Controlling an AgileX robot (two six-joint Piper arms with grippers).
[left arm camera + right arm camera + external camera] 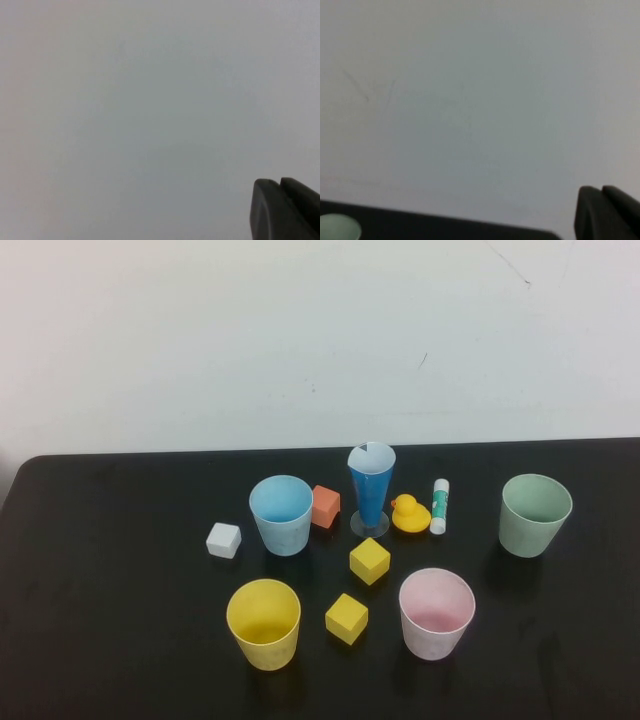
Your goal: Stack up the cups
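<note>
High view: neither arm is showing, so stacking is not started, I judge. The yellow cup (264, 623) is standing upright lower left of centre; the light blue cup (281, 514) is standing upright just above it, apart. The next move probably calls for gripping one cup by the rim and lowering it into the other. A white cube (223, 540), orange block (325, 506) and two yellow cubes (369, 560) are crowding them; the blue cone glass (371, 487), duck (409, 513), glue stick (440, 505), pink cup (436, 613) and green cup (535, 514) are sitting rightward. Left wrist view: the left gripper (286, 210) is peeking in lower right against the wall; it is closed. Right wrist view: the right gripper (607, 212), lower right, is likewise closed.
</note>
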